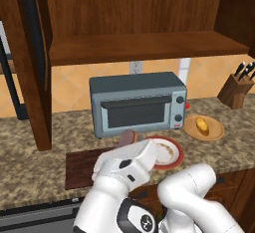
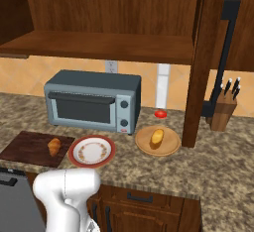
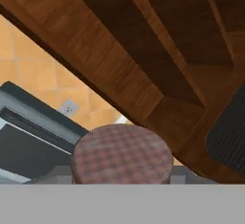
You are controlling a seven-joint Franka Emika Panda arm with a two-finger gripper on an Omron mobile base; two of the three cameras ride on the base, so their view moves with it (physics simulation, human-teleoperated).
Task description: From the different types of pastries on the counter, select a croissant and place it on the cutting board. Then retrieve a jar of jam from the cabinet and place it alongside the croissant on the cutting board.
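The gripper (image 1: 130,142) is clamped on the jar of jam (image 3: 122,153), a small cylinder whose round lid bears a dull reddish-grey checked pattern. Beyond, on the speckled granite counter (image 2: 218,151), the golden croissant (image 2: 54,146) lies on the dark, fine-grained cutting board (image 2: 25,146), before the grey toaster oven (image 2: 92,101)

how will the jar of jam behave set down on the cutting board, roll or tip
The jar of jam looks rigid and round, so it would probably roll if laid sideways. Stood upright on the flat cutting board, it likely stays put.
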